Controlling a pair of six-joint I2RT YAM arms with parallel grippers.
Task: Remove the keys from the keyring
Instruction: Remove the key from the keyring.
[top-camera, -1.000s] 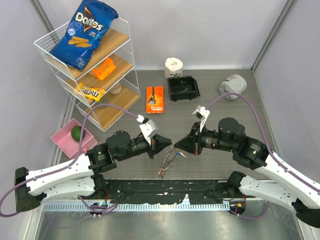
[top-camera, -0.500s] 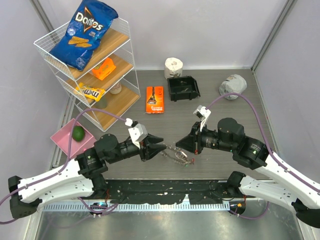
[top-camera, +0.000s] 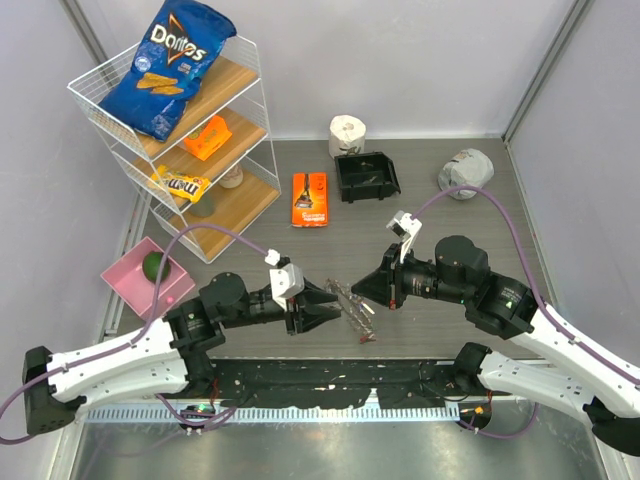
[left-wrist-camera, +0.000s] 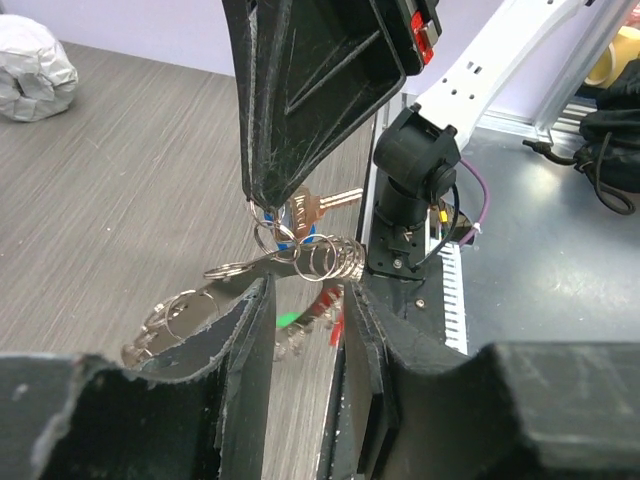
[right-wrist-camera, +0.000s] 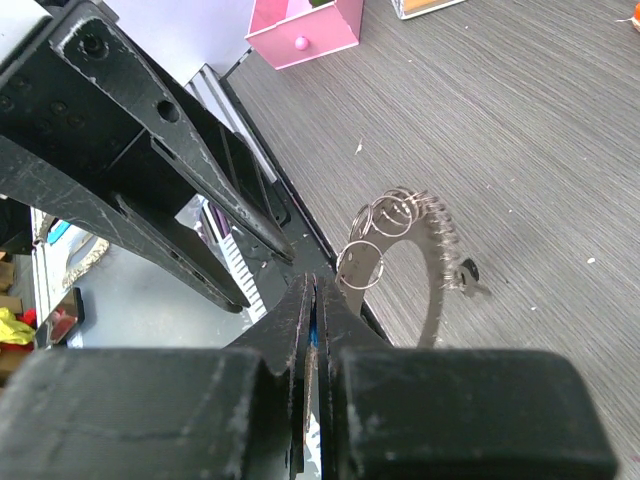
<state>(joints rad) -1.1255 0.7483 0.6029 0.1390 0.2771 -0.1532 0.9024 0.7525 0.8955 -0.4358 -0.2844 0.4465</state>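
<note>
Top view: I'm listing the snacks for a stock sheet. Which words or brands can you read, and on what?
"Doritos": blue chip bag on the top shelf of the rack.
"m&m's": yellow candy bag on a lower shelf, small but legible.
Orange packet on the table: print too small to read.
Orange pouch on the middle shelf: unreadable.

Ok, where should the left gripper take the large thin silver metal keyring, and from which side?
Pinch the bare flat band of the large thin silver metal keyring, clear of its bunched small rings, coming from the left. The right gripper is shut on the blue-headed key at the far end, so that stretch looks free, facing the open left gripper.
</note>
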